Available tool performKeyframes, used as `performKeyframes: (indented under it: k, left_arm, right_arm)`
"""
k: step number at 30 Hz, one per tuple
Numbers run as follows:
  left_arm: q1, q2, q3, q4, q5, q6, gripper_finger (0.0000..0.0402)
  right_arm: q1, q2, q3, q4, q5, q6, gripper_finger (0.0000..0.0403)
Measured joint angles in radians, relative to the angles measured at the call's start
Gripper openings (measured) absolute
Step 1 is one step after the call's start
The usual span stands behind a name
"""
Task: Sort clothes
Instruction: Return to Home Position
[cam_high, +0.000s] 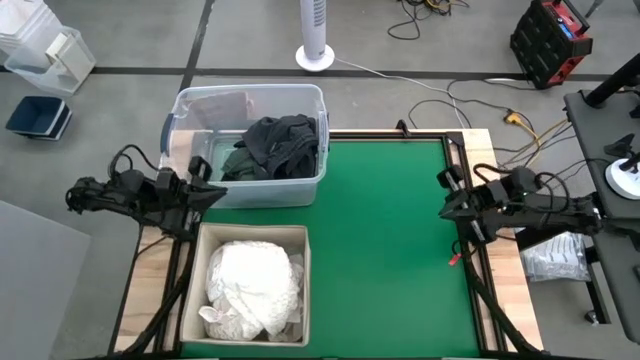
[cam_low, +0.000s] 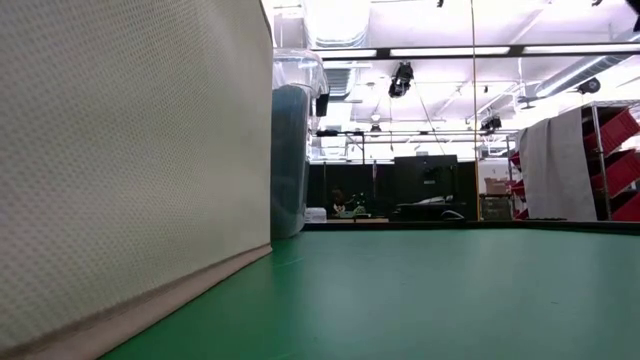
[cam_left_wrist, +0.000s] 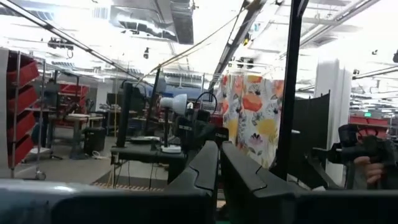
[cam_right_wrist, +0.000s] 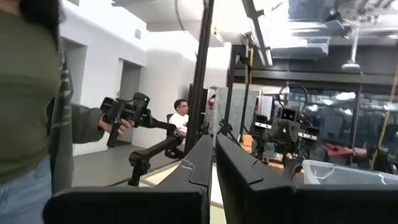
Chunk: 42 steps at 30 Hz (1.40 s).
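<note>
White clothes (cam_high: 252, 285) lie piled in the beige fabric bin (cam_high: 194, 300) at the table's near left. Dark grey and dark green clothes (cam_high: 272, 148) lie in the clear plastic tub (cam_high: 190, 110) at the far left, heaped against its right side. My left gripper (cam_high: 218, 193) is at the table's left edge, between tub and bin, shut and empty; it also shows in the left wrist view (cam_left_wrist: 219, 168). My right gripper (cam_high: 446, 195) is at the table's right edge, shut and empty; it also shows in the right wrist view (cam_right_wrist: 214, 165).
The green mat (cam_high: 390, 250) spreads between the containers and the right arm. In the low view the bin's wall (cam_low: 130, 170) fills the left side, with the tub (cam_low: 295, 150) behind it. A person's hand holding a controller shows in the right wrist view (cam_right_wrist: 118, 121).
</note>
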Motion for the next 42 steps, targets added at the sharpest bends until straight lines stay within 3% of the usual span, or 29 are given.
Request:
performKeyframes:
  k: [14, 21, 35, 42]
  left_arm:
    - [0.0, -0.204, -0.24, 0.096, 0.033, -0.008, 0.0]
    - [-0.001, -0.293, -0.28, 0.065, -0.027, 0.01, 0.0]
    - [0.002, -0.289, -0.246, -0.144, 0.075, 0.048, 0.0]
    - [0.0, -0.286, -0.235, -0.171, 0.054, 0.042, 0.0]
  right_arm:
    - [0.0, -0.109, -0.339, 0.368, -0.002, 0.022, 0.0013]
    - [0.0, -0.133, -0.378, 0.37, 0.005, 0.056, 0.0013]
    - [0.0, -0.13, -0.378, 0.302, 0.002, -0.046, 0.0013]
    - [0.0, -0.13, -0.378, 0.255, 0.016, -0.042, 0.0013]
